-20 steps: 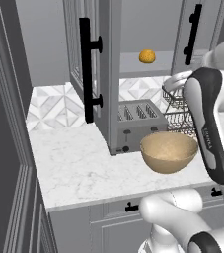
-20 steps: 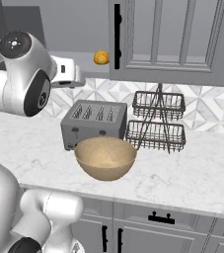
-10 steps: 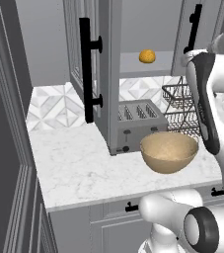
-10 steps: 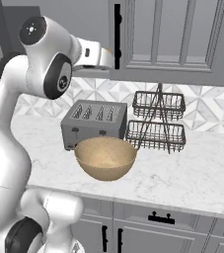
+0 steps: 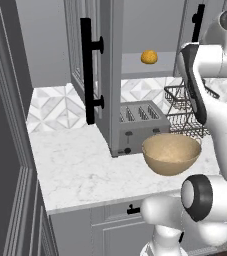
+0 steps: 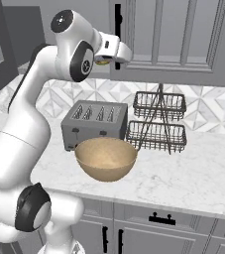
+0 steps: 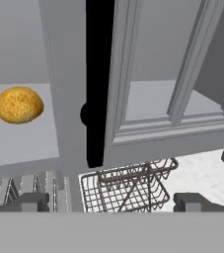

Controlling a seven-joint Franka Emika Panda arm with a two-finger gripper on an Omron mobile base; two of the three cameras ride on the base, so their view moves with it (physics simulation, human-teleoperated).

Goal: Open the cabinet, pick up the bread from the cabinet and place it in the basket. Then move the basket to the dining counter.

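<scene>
The cabinet [image 5: 110, 75] has its left door swung out towards me, with the long black handle [image 5: 87, 70] on its edge. On the bare shelf inside lies the bread [image 5: 149, 56], a small golden-orange bun [image 7: 18, 105]. My gripper [image 7: 112, 202] is open and empty at shelf height. It faces the shut right door [image 7: 133, 74] and its black handle [image 7: 97, 99], with the bread off to the left. The tan basket [image 5: 171, 152] stands on the worktop in front of the toaster [image 5: 135, 125]. The dining counter is out of view.
A black two-tier wire rack [image 6: 158, 121] stands right of the toaster, straight below my hand [image 6: 115, 49]. The open door juts out over the marble worktop [image 5: 75, 165]. A tall grey panel [image 5: 5, 125] bounds the left side. Low cabinet handles [image 6: 162, 218] sit under the counter edge.
The arm has swung up from in front of the wire rack to shelf height at the cabinet. The gripper stayed open; bread, basket and door have not moved.
</scene>
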